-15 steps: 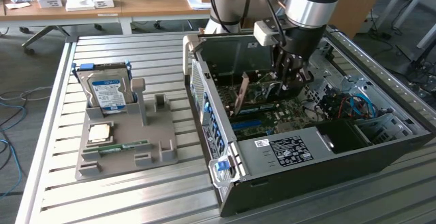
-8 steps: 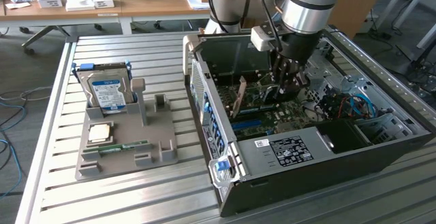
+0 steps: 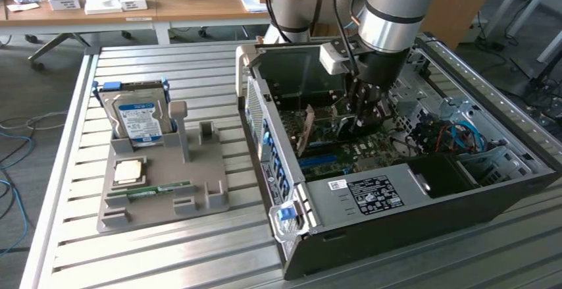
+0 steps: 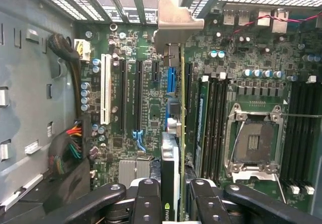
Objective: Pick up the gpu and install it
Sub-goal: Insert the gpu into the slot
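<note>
Item: gpu (image 4: 176,128), gripped edge-on by the narrowed fingers of the gripper (image 4: 176,204). Location: inside the computer case (image 3: 369,223), just above the motherboard (image 4: 126,98) (parts tray (image 3: 167,200) at 9 o'clock). Step: installing. Seating likely needs its edge squared to a slot.

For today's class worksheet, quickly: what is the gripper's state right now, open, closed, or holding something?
Gripper: jaws closed on the gpu, held edge-on over the motherboard.

Even daylight, soft shadows.
</note>
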Controlling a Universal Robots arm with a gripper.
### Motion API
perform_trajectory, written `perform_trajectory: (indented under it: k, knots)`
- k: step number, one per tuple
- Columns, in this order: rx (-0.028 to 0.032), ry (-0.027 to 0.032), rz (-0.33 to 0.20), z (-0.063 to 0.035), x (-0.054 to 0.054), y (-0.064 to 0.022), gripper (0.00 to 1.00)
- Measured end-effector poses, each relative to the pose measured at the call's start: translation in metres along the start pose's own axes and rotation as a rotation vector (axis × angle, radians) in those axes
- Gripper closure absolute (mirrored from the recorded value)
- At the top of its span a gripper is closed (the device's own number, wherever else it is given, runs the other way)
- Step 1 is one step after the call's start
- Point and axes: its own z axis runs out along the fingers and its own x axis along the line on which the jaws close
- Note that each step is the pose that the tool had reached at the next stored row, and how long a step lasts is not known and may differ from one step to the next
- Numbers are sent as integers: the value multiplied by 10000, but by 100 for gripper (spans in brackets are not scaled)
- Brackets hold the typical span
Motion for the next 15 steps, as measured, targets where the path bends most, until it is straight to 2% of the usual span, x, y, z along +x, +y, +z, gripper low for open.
perform_trajectory:
  k: [9,15]
  knots:
    - [0,-1,2,7,-12,25,73]
    - [10,0,2,73,-12,75,73]
